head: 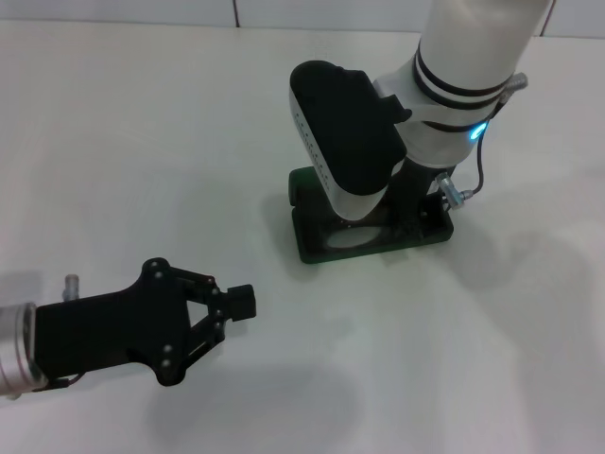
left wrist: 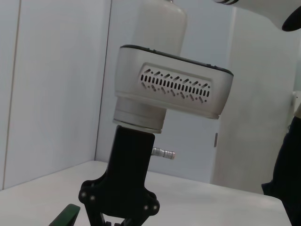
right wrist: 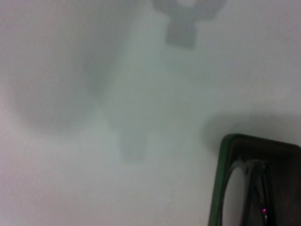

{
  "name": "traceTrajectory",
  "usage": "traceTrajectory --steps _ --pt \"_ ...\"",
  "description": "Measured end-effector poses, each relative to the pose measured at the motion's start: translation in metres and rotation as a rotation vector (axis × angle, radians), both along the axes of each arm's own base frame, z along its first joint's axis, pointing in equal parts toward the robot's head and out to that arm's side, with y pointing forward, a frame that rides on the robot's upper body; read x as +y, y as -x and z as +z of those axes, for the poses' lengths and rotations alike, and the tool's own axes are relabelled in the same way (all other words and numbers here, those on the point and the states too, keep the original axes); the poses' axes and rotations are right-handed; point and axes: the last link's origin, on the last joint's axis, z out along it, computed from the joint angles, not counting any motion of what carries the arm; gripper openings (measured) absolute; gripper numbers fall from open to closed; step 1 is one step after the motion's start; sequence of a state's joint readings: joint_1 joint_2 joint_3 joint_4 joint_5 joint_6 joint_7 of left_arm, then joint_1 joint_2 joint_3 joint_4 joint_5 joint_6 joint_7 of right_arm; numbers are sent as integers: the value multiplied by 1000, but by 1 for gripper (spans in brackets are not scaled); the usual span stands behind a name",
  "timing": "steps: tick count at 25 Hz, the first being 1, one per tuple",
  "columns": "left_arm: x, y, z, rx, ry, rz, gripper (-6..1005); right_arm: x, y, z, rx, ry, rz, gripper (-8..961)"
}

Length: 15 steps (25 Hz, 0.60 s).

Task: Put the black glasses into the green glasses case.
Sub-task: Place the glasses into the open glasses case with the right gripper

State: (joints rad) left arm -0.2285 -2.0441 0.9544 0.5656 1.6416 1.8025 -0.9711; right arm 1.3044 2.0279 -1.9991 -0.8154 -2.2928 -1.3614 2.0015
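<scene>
Here, the green glasses case (head: 317,248) is lying open on the white table (head: 142,142), and the right gripper (head: 416,213) is reaching straight down into it from above, its bulky white wrist hiding most of the case's inside. The black glasses (right wrist: 256,188) are sitting inside the case; 1 rounded lens is showing pale against the dark lining, directly under the gripper. Those fingers are clenched. The left gripper (head: 232,305) is hovering low over the bare table, well apart from the case, its 2 fingers drawn together with nothing between them.
</scene>
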Motion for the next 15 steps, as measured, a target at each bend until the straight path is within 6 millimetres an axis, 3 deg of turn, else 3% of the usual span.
traceTrajectory --steps 15 --pt "2 -1 -8 9 -12 -10 50 -1 1 -1 0 -31 -36 65"
